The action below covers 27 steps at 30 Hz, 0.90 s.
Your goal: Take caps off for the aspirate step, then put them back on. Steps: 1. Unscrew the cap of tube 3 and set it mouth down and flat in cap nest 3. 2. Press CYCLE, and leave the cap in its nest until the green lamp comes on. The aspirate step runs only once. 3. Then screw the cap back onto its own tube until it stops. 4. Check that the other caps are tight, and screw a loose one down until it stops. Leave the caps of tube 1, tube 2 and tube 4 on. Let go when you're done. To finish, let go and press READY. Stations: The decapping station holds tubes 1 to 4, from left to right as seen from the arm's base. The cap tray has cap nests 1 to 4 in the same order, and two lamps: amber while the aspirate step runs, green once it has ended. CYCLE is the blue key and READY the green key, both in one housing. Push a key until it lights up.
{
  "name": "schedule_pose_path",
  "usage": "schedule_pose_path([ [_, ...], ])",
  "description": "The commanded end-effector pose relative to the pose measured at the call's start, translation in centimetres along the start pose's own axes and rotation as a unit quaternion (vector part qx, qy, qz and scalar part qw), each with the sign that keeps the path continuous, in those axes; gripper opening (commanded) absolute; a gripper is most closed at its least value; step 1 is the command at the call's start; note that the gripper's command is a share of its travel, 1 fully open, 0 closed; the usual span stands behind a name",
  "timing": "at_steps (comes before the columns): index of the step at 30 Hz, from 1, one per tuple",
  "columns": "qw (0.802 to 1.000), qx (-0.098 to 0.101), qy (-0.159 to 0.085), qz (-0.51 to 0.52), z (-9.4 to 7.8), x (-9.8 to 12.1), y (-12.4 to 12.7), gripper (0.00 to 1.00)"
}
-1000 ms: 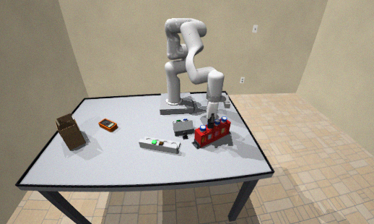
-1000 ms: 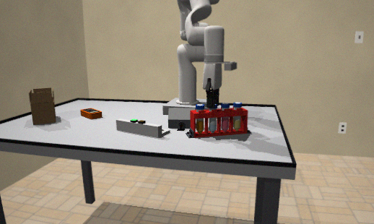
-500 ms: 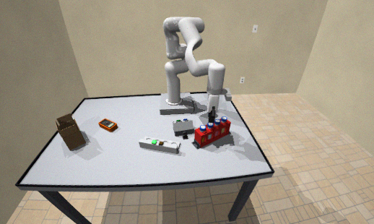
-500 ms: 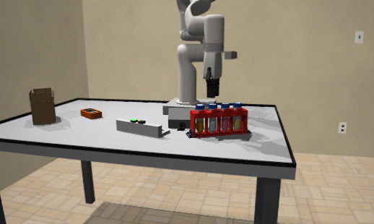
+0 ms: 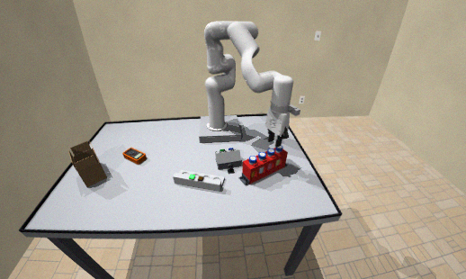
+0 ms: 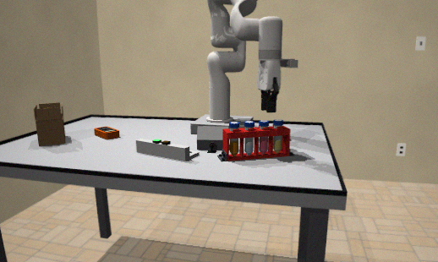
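Note:
The red decapping station (image 5: 264,166) stands at the right of the table and holds four tubes, each with a blue cap. It also shows in the exterior view (image 6: 256,143). My gripper (image 5: 274,139) hangs above the rack's far end, clear of the caps, with its fingers partly open and nothing between them. In the exterior view my gripper (image 6: 269,106) is well above the caps, over the two right-hand tubes. The grey cap tray (image 5: 199,179) lies left of the rack. Its green lamp (image 5: 192,176) glows and no cap shows on it. The key housing (image 5: 228,157) sits just left of the rack.
A brown cardboard box (image 5: 87,164) stands at the table's left. An orange handheld device (image 5: 135,155) lies near it. The arm's base plate (image 5: 220,133) is at the back edge. The table's right edge runs close beside the rack.

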State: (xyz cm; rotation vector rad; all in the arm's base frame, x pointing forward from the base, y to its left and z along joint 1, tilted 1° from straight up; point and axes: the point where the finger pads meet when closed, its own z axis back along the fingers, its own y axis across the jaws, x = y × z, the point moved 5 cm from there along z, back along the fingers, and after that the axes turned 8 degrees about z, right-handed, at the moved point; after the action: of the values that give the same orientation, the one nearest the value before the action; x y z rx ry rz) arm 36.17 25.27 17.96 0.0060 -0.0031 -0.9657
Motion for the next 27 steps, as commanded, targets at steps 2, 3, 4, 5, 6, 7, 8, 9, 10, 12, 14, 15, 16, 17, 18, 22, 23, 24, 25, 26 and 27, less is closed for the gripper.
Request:
schedule_pose_path([
  [2,0.994,0.002,0.006,0.113,0.2,-2.4,0.6,0.46],
  [3,0.993,0.002,0.006,0.115,0.2,-3.2,0.7,0.46],
  [4,0.993,0.002,0.006,0.115,0.2,-3.5,0.8,0.46],
  [5,0.993,0.002,0.006,0.115,0.2,-3.5,0.8,0.46],
  [6,0.993,0.002,0.006,0.115,0.2,-3.5,0.8,0.46],
  [7,0.993,0.002,0.006,0.115,0.2,-3.5,0.8,0.46],
  [8,0.993,0.002,0.006,0.115,0.2,-3.5,0.8,0.46],
  [9,0.993,0.002,0.006,0.115,0.2,-3.5,0.8,0.46],
  [10,0.993,0.002,0.006,0.115,0.2,-3.5,0.8,0.46],
  [12,0.993,0.002,0.006,0.115,-0.4,-3.5,0.8,0.46],
  [14,0.993,0.002,0.006,0.115,-1.0,-3.6,0.8,0.46],
  [15,0.993,0.002,0.006,0.115,-1.3,-3.6,0.8,0.46],
  [16,0.993,0.002,0.006,0.115,-1.6,-3.6,0.8,0.46],
  [17,0.993,0.002,0.006,0.115,-1.9,-3.6,0.8,0.46],
  [18,0.993,0.002,0.006,0.115,-1.9,-3.6,0.8,0.46],
  [22,0.993,0.002,0.006,0.115,-2.8,-3.6,0.8,0.46],
  [23,0.993,0.002,0.006,0.115,-3.1,-3.6,0.8,0.46],
  [24,0.993,0.002,0.006,0.115,-3.4,-3.6,0.8,0.46],
  [25,0.993,0.002,0.006,0.115,-3.4,-3.6,0.8,0.46],
  [26,0.993,0.002,0.006,0.115,-3.4,-3.6,0.8,0.46],
  [27,0.993,0.002,0.006,0.115,-3.4,-3.6,0.8,0.46],
])
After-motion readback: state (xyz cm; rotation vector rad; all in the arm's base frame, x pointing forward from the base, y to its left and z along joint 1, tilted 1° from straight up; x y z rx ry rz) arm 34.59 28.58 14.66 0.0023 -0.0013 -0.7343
